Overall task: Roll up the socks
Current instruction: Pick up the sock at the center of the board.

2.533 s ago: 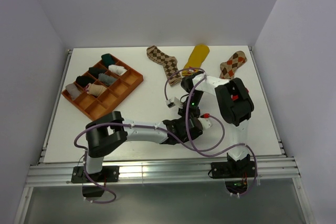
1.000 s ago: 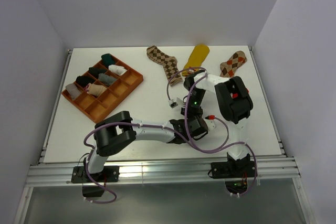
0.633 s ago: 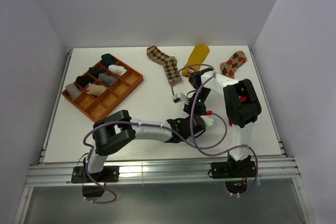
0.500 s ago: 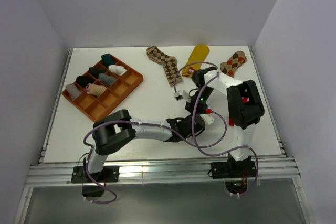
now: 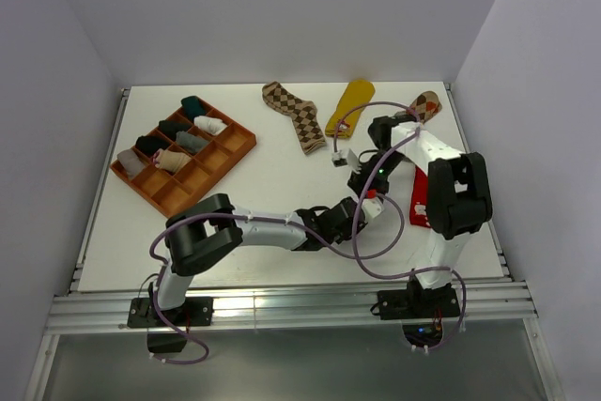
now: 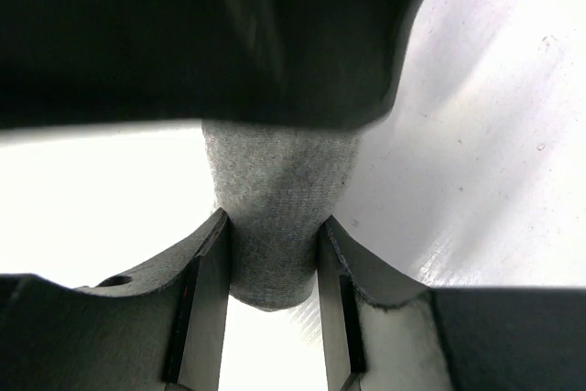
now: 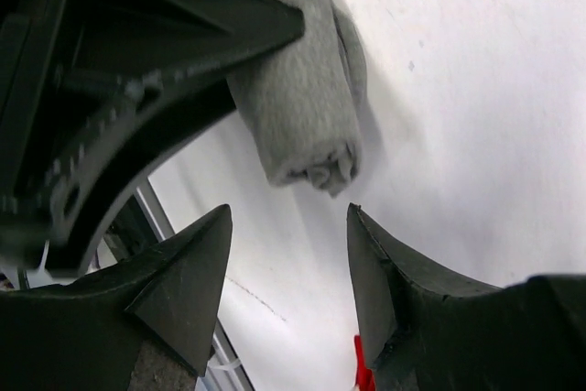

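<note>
On the table [image 5: 263, 180], left fingers [image 6: 206, 309] pinch the grey sock [image 6: 275, 217]; right fingers [image 7: 179, 290] gape.

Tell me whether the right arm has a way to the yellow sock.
Probably yes. The right fingers are open and empty, and the yellow sock lies flat just beyond them. The left fingers hold the grey roll nearer, out of the way.

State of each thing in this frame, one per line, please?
grey sock: rolled, gripped.
left gripper: shut on grey sock.
right gripper: open, empty.
red sock: flat, unrolled.
left argyle sock: flat, unrolled.
right argyle sock: flat, partly hidden.
mustard sock: flat, unrolled.
orange tray: rolled socks in several compartments.
</note>
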